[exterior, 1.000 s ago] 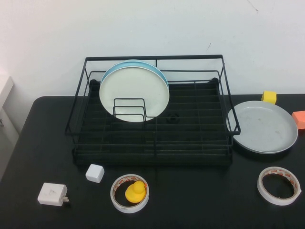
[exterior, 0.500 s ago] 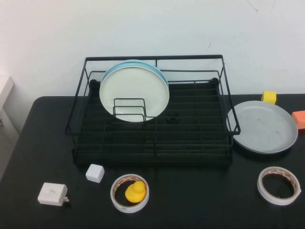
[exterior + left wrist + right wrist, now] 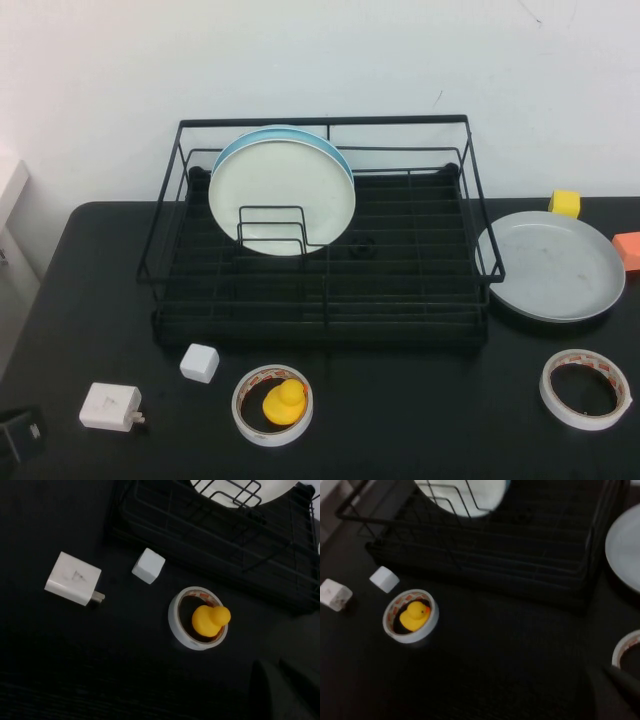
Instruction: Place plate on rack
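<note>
High view shows you the round light-grey plate (image 3: 550,266) lying flat on the black table (image 3: 400,420), just right of the large black wire dish rack (image 3: 322,230), its rim close against the rack's right side. Nothing holds it, so the whole job is left: grasp, lift, slot it in. A cream-white plate (image 3: 281,195) stands in the rack's dividers. The left gripper (image 3: 20,434) peeks in at the near-left corner; its fingers you cannot tell. The right gripper (image 3: 615,685) shows only in its wrist view, fingers also unclear.
</note>
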